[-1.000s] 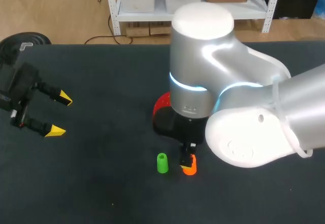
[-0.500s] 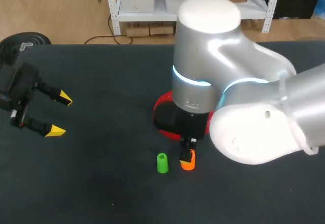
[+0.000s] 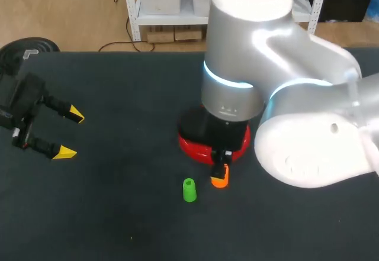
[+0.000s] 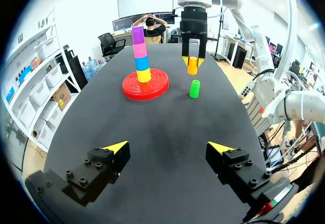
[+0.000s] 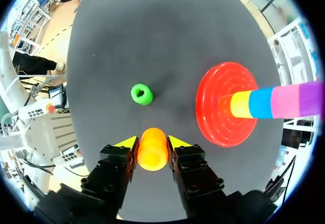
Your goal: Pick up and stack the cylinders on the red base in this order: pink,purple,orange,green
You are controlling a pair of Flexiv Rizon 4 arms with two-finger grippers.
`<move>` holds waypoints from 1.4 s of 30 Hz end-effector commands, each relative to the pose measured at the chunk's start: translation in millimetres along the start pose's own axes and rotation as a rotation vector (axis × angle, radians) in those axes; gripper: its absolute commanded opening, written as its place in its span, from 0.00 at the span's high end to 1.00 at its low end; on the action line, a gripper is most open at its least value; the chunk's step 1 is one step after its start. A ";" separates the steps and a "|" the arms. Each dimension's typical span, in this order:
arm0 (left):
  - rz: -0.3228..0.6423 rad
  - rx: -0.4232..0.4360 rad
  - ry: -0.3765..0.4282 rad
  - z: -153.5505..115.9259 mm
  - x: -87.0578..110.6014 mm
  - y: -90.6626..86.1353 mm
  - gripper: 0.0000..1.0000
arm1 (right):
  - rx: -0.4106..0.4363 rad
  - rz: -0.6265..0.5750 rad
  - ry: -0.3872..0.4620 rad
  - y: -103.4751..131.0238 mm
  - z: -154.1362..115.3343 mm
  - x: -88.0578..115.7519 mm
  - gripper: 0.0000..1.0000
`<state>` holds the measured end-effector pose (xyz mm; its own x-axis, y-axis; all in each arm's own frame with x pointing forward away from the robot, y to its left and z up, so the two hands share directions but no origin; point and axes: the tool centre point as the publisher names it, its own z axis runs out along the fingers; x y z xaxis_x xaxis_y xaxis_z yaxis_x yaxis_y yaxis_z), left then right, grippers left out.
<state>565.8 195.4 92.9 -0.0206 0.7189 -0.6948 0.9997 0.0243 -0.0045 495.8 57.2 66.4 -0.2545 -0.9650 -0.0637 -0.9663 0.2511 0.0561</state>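
My right gripper (image 5: 152,144) is shut on the orange cylinder (image 5: 153,149), held above the table beside the red base (image 5: 223,104); the same cylinder (image 4: 192,65) hangs clear of the surface in the left wrist view. On the base stands a stack (image 4: 140,54) of yellow, blue, pink and purple cylinders, purple on top. The green cylinder (image 3: 189,190) stands upright on the table just left of the orange cylinder (image 3: 219,179). In the head view the right arm hides most of the base (image 3: 195,145) and the stack. My left gripper (image 3: 67,134) is open and empty at the far left.
The big silver right arm (image 3: 266,95) fills the middle and right of the head view. Dark tabletop (image 3: 118,213) lies bare between my left gripper and the green cylinder.
My right arm has risen and shifted slightly back toward the red base, lifting the orange cylinder off the table. The left arm and green cylinder have not moved.
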 end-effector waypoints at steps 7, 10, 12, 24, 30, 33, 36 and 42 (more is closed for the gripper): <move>0.003 -0.001 -0.003 0.3 1.2 0.2 0.00 | 0.024 -0.034 0.031 -10.2 -34.3 -9.6 1.00; 0.003 -0.001 -0.003 0.3 1.2 0.2 0.00 | 0.026 -0.038 0.024 -15.6 -44.9 -13.9 1.00; 0.003 -0.001 -0.003 0.3 1.2 0.2 0.00 | 0.034 -0.047 0.018 -18.0 -53.3 -16.6 1.00; 0.003 -0.001 -0.003 0.3 1.2 0.2 0.00 | 0.069 -0.072 0.028 -42.5 -99.0 -28.0 1.00; 0.003 -0.001 -0.003 0.3 1.2 0.2 0.00 | 0.095 -0.089 0.023 -59.4 -128.1 -35.4 1.00; 0.003 -0.001 -0.003 0.3 1.2 0.2 0.00 | 0.106 -0.090 0.013 -72.7 -143.0 -36.7 1.00; 0.003 -0.001 -0.003 0.3 1.2 0.2 0.00 | 0.113 -0.087 0.012 -85.0 -154.1 -39.5 1.00; 0.003 -0.001 -0.003 0.3 1.2 0.2 0.00 | 0.100 -0.090 -0.008 -108.7 -164.4 -46.9 1.00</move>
<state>565.8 195.4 92.9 -0.0206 0.7189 -0.6948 0.9997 0.0243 -0.0045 606.2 61.4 225.5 -0.1671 -0.9830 -0.0757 -0.9818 0.1729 -0.0785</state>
